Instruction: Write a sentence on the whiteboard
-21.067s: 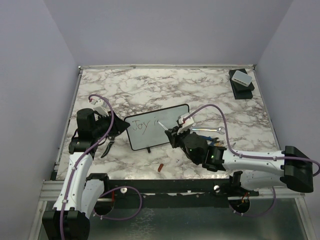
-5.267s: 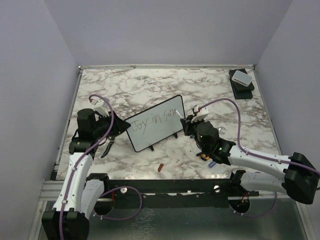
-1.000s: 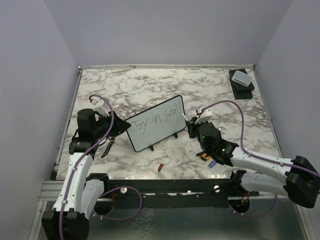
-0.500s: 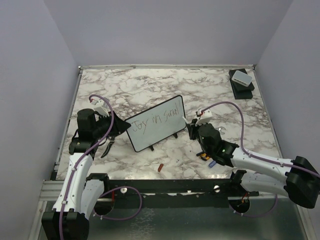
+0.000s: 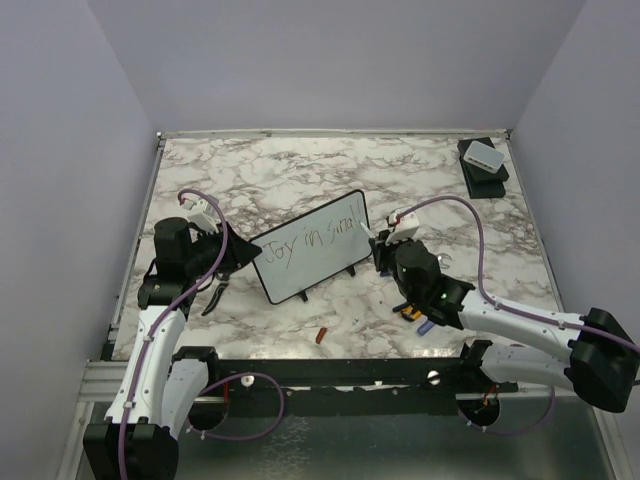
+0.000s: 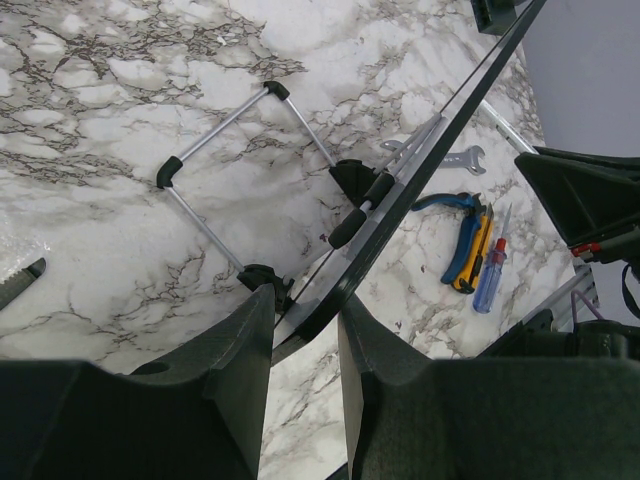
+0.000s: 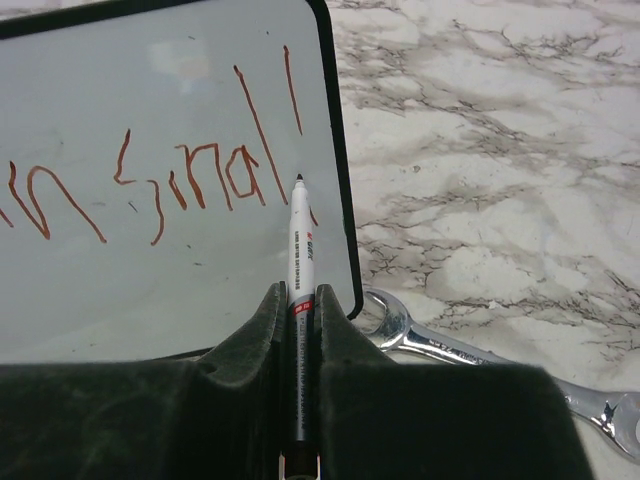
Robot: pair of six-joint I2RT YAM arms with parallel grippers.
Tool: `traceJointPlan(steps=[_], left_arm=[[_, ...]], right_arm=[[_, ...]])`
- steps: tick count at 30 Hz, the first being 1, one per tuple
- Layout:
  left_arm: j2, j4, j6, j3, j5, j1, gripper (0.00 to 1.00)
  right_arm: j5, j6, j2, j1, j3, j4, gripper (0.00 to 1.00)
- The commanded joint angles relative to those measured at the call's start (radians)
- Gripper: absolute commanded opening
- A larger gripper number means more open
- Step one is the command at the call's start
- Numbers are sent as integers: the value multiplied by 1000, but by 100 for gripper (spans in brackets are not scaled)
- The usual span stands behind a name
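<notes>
The whiteboard (image 5: 310, 255) stands tilted on its wire stand (image 6: 240, 150) in the middle of the table. The sentence (image 5: 312, 238) reads "Joy in small"; the right wrist view shows "small" in red strokes (image 7: 200, 175). My left gripper (image 6: 305, 310) is part open at the whiteboard's lower left corner, and the black frame (image 6: 440, 140) runs away from it edge-on. My right gripper (image 7: 298, 295) is shut on a white marker (image 7: 300, 250). The marker's tip sits at the board's right edge, just below the last "l".
A silver wrench (image 7: 480, 350) lies right of the board. Blue-handled pliers (image 6: 455, 215) and a blue screwdriver (image 6: 490, 285) lie under the right arm. A black box with a white block (image 5: 483, 163) sits at the back right. A small red piece (image 5: 321, 335) lies near the front edge.
The writing has grown from "Joy" to "Joy in small" and the board has turned. In the last second the right gripper shifted slightly at the board's right edge; the left arm stayed still.
</notes>
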Motion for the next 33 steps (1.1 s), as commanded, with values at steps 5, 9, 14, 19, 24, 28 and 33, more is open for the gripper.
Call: traceJointPlan(steps=[5, 9, 14, 19, 24, 28, 33], left_arm=[[-14, -6, 3, -9, 2, -5, 33], [-14, -5, 3, -9, 2, -5, 33], [-14, -5, 3, -9, 2, -5, 33], [-14, -6, 4, -10, 2, -5, 33], [-14, -6, 4, -9, 2, -5, 33], [-14, -6, 4, -9, 1, -5, 33], [-13, -6, 2, -9, -1, -5, 33]], right_arm=[[25, -78, 39, -7, 61, 74, 0], [34, -85, 45, -7, 69, 87, 1], [49, -95, 44, -7, 73, 101, 1], [55, -107, 52, -7, 83, 113, 1], [58, -112, 58, -6, 88, 119, 1], [44, -116, 39, -7, 89, 116, 1], [-56, -125, -66, -6, 73, 70, 1]])
